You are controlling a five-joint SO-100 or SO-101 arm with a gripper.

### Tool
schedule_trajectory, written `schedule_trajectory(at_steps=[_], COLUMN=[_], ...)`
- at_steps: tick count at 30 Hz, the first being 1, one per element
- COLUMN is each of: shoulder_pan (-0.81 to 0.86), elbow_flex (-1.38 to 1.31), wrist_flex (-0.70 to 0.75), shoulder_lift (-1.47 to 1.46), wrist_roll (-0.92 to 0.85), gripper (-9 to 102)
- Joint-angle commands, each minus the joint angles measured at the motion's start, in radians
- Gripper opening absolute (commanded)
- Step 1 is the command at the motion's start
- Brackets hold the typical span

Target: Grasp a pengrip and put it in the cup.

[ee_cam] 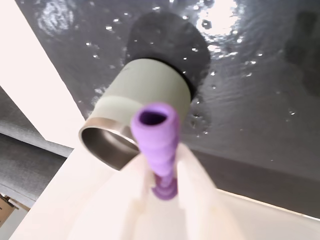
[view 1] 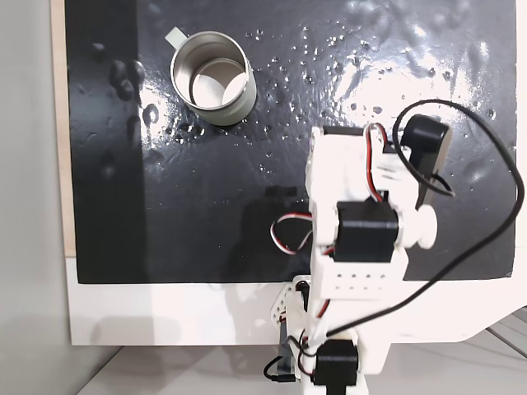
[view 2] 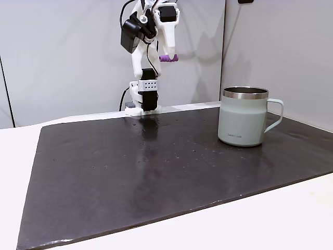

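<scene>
The purple pengrip [ee_cam: 156, 134] is a ribbed little tube, and my gripper [ee_cam: 161, 167] is shut on it, one white finger [ee_cam: 134, 192] on each side. In a fixed view the pengrip [view 2: 168, 58] hangs high above the back of the mat, held by the gripper [view 2: 167, 55] at the raised arm's tip. The pale grey-green cup [view 2: 243, 117] stands upright on the mat, well to the right of the arm and much lower. From above, the cup [view 1: 226, 113] shows its steel inside with nothing in it. In the wrist view the cup [ee_cam: 140, 87] lies just beyond the pengrip's tip.
A black, glossy mat [view 2: 156, 172] covers most of the white table [view 2: 291, 219]. The arm's base [view 2: 143, 101] stands at the mat's back edge. From above, the arm's body [view 1: 362, 214] and its looping black cable [view 1: 502, 222] cover the mat's lower right.
</scene>
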Motion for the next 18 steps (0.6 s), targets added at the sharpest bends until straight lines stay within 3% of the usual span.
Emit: schedule_trajectory(at_steps=[1,18], shoulder_pan=[-0.034,-0.258], elbow_flex=[-0.152,-0.667], wrist_flex=[0.009,0.005], shoulder_lift=[-0.080,-0.517], wrist_roll=[0.028,0.060], gripper=[0,0])
